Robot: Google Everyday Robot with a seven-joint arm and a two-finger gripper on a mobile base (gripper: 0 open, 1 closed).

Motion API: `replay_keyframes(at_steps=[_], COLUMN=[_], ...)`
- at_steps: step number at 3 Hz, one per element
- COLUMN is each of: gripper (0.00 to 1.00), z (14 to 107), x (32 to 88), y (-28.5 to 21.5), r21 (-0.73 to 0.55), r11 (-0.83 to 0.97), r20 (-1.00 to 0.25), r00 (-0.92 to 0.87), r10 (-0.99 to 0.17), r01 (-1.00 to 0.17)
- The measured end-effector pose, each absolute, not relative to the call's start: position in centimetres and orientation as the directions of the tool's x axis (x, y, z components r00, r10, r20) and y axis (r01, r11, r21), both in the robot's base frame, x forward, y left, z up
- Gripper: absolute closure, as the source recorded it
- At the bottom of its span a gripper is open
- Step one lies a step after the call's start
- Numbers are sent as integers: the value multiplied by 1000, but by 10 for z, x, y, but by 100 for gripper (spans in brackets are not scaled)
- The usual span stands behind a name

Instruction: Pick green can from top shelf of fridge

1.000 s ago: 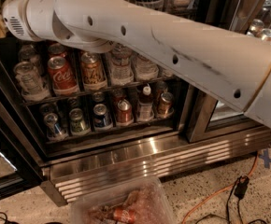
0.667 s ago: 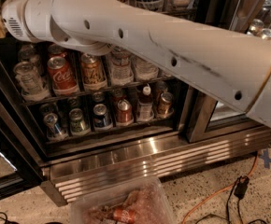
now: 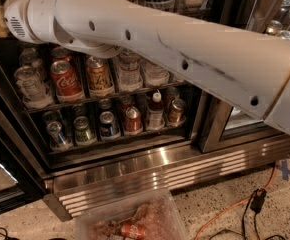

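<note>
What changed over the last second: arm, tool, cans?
The arm has shifted slightly left. The arm still spans the fridge front; the tool is out of view, past the arm's upper-left end. The Coca-Cola can and its neighbours sit as before.
</note>
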State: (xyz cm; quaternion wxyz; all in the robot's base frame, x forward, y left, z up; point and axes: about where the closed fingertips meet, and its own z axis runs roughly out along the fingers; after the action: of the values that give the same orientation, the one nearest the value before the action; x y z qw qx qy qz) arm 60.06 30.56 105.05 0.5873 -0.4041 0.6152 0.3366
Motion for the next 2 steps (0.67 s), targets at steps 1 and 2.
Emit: replay_keyframes(at_steps=[1, 2], gripper=[34, 33], z=[1053, 1058], x=[601, 602], y=[306, 319], r21=[-61, -76], r11=[447, 433], r20=[-995, -995], r00=[17, 37], r10=[-102, -98], r01=[-893, -898])
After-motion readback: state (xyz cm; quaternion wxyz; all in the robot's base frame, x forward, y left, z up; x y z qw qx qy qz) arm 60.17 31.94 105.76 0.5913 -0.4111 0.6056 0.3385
